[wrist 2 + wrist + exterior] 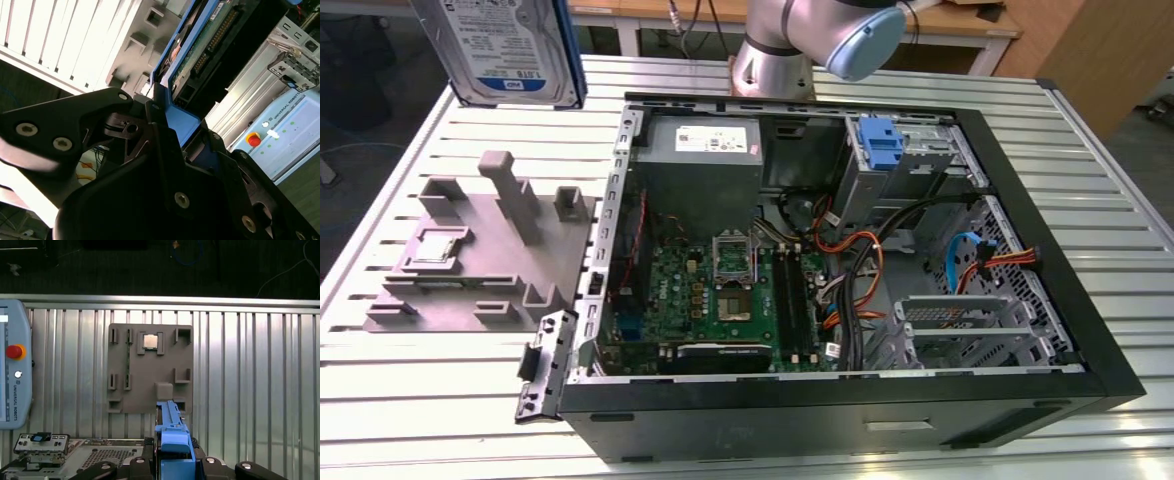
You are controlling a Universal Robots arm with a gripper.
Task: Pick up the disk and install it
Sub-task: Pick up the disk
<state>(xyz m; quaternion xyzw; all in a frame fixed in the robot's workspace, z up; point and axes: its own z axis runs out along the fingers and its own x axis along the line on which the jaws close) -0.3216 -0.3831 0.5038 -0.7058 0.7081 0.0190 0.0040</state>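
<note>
— What does the gripper [175,461] have hold of?

— The disk [174,440]. In both wrist views its black fingers [120,125] are closed in from either side on the blue carrier frame, and the drive stands out edge-on from between them. The second wrist view shows its green circuit-board side.

— And where does the disk sit in the scene?

— It is up in the air. In the exterior view it hangs upright at the exterior view's left, label side to the camera, apart from the grey fixture plate [150,375] below it.

— What is on that plate?

— A small square silver chip [150,341] sits in one of its pockets. The plate lies flat on the slatted metal table [250,390].

— What lies farther off?

— A teach pendant [12,390] with a red button lies on the table to one side. Beside the plate, towards the exterior view's right, the open computer case [854,420] lies on its side, with its motherboard [720,290] exposed. A bare blue bracket [881,145] sits in the drive bay at the case's far end. Behind that end rises the arm [807,40].
</note>
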